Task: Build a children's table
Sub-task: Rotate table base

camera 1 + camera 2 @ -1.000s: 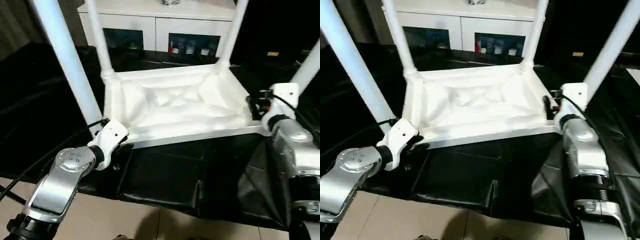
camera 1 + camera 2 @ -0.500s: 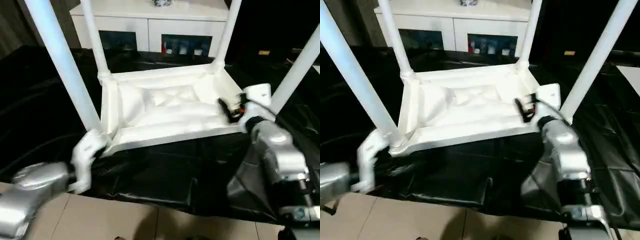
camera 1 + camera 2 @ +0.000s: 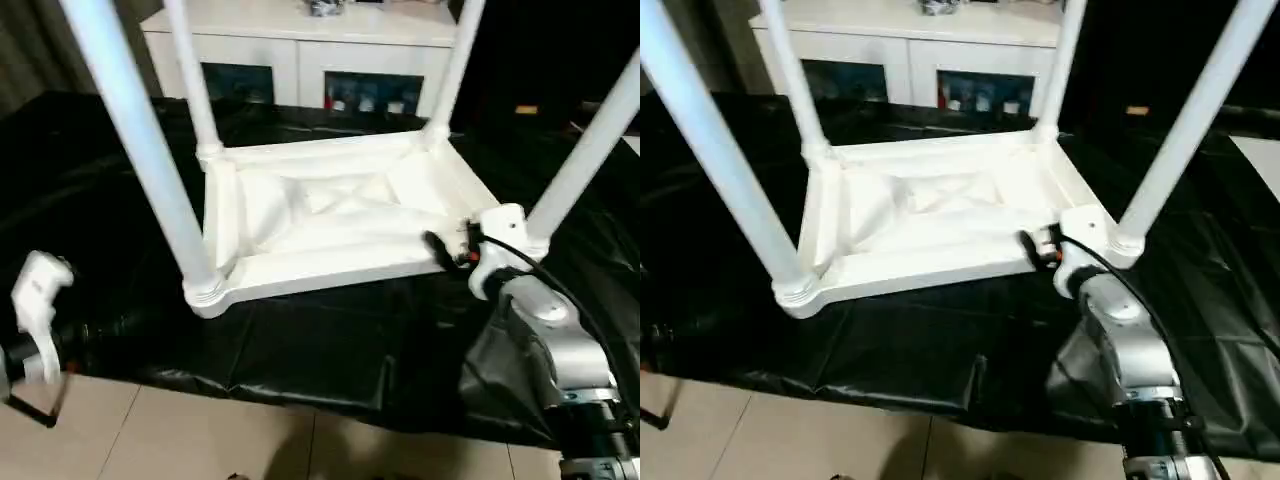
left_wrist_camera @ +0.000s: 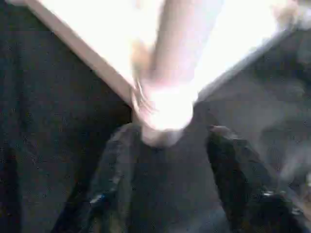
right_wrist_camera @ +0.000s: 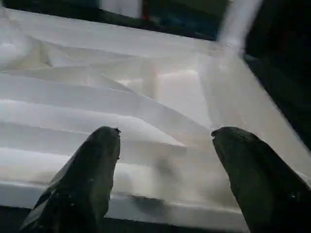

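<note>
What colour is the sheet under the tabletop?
Black sheet, glossy; clearest in the left eye view.

No legible text, seemingly.

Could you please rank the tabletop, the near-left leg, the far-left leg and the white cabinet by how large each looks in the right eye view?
1. tabletop
2. white cabinet, partly cropped, so unsure
3. near-left leg, enlarged by nearness
4. far-left leg
</note>
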Robot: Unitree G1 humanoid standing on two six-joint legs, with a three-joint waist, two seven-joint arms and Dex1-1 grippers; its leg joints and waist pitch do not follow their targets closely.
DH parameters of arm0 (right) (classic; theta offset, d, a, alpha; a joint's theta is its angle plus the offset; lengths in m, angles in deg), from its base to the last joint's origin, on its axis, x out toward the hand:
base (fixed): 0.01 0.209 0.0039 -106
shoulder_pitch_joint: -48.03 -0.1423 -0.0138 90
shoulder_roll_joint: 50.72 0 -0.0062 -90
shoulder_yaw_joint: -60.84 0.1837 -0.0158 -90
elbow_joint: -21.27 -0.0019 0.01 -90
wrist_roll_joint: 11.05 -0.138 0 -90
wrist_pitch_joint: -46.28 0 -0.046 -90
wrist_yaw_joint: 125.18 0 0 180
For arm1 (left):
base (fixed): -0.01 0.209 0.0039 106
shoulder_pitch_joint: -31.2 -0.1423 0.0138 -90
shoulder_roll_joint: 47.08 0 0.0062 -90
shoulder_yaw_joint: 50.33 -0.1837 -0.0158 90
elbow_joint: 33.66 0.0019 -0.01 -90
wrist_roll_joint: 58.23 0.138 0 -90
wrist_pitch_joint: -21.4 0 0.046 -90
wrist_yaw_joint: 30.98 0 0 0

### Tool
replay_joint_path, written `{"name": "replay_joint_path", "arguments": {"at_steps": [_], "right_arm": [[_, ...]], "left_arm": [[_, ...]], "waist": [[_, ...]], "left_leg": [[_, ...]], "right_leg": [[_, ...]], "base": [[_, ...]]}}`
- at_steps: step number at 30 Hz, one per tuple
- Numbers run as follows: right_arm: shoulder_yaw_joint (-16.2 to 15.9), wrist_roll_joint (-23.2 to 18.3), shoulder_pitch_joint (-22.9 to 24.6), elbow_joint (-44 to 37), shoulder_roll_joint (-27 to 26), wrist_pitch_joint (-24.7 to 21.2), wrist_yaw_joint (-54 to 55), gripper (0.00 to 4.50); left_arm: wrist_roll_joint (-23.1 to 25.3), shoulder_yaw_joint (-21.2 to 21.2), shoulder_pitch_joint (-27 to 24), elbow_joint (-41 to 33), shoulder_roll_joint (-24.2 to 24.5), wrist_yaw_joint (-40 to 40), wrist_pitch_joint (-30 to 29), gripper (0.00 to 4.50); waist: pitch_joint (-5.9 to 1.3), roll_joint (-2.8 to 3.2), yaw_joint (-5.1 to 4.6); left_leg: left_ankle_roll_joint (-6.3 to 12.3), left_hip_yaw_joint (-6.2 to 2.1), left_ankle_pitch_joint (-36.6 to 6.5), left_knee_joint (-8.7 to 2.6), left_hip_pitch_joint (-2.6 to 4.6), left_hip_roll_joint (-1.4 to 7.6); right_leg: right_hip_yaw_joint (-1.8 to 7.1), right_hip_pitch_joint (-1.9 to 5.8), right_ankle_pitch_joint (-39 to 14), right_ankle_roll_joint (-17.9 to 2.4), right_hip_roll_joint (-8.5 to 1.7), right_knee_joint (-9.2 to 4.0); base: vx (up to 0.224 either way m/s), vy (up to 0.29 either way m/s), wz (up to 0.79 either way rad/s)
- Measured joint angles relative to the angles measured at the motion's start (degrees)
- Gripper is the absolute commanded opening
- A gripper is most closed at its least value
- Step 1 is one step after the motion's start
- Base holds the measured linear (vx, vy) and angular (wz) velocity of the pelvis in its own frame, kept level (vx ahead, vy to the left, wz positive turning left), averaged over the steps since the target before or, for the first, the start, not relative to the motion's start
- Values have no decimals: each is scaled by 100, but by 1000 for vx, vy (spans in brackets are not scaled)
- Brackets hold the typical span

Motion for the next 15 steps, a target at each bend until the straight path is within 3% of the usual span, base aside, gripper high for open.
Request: {"name": "replay_joint_path", "arguments": {"at_steps": [6,15], "right_arm": [[422,257,114,270,196,-400,641,346],[577,305,263,506,45,-837,1056,346]], "left_arm": [[-213,57,370,-10,-302,72,158,340],[-282,-327,903,271,-578,130,400,401]], "waist": [[-1,-1,-30],[-3,-4,-42]], "left_leg": [[-1,0,0,0,11,3],[-3,1,1,-1,22,2]], "right_leg": [[-3,5,3,-5,2,6],[-1,3,4,-5,3,8]], "base": [[0,0,0],[0,0,0]]}}
